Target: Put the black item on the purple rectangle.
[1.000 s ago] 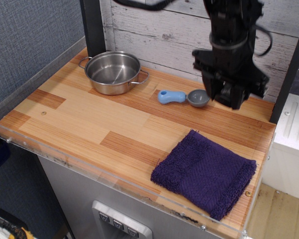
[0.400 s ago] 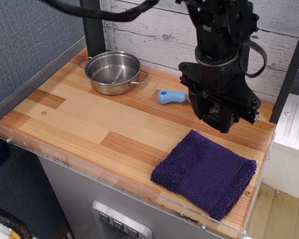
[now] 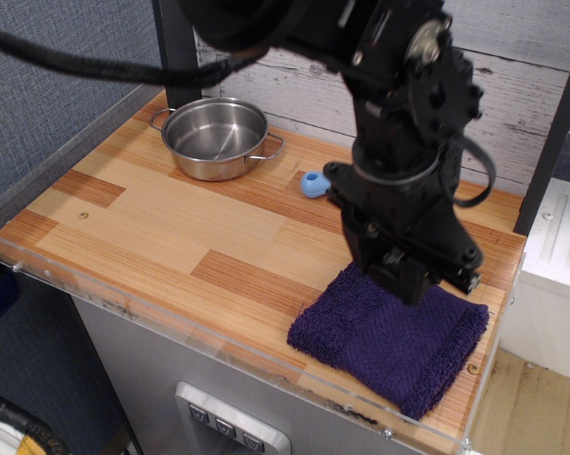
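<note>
Your gripper (image 3: pixel 405 281) sits over the purple towel's (image 3: pixel 398 341) far edge, jaw state can't be told, steel pot (image 3: pixel 214 138) well beyond the towel on the tabletop (image 3: pixel 161 227).

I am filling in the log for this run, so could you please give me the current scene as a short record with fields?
surface: wooden counter with a clear edge guard
gripper: gripper low over the towel's back edge, jaws hidden by its own body
target: purple towel at the front right, partly covered by the arm
black item: not visible in this view
pot: steel pot at the back left, looks empty
scoop: blue handle showing, the rest hidden behind the arm
</note>
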`<state>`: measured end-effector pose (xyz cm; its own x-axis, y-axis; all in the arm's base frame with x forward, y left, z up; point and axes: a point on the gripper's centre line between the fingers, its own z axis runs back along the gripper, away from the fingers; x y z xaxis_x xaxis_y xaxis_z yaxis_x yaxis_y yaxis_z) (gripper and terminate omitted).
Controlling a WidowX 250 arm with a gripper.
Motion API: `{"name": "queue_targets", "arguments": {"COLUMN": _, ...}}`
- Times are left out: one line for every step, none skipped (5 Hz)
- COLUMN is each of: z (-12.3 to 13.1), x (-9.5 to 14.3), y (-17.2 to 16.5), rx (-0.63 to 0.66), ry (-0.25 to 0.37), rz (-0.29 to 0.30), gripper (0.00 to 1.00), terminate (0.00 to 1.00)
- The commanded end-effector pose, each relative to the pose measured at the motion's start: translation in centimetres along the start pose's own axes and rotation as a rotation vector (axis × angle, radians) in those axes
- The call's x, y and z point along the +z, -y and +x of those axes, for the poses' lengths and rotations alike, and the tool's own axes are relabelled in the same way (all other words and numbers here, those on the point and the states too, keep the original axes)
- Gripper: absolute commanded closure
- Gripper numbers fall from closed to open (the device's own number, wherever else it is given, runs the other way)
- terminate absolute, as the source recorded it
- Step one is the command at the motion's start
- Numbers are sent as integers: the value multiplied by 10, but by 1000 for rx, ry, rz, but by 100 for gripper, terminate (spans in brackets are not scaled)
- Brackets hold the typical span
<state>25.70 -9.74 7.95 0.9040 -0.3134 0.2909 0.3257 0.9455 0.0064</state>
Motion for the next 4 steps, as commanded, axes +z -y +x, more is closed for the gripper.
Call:
{"name": "queue_targets", "arguments": {"z": -8, "x": -9, "y": -2, "rx": -12, "ry": -13, "rz": 1, "gripper": 100, "terminate": 0}}
{"name": "queue_targets", "arguments": {"z": -15, "x": -16, "y": -4, "rx": -33, "ry": -40, "rz": -8, "gripper": 100, "terminate": 0}}
{"name": "queue_targets", "arguments": {"z": -19, "x": -29, "y": -2, "rx": -48, "ry": -67, "rz": -20, "gripper": 100, "terminate": 0}}
{"name": "queue_targets", "arguments": {"z": -16, "x": -36, "y": -1, "rx": -63, "ry": -69, "rz": -29, "gripper": 100, "terminate": 0}}
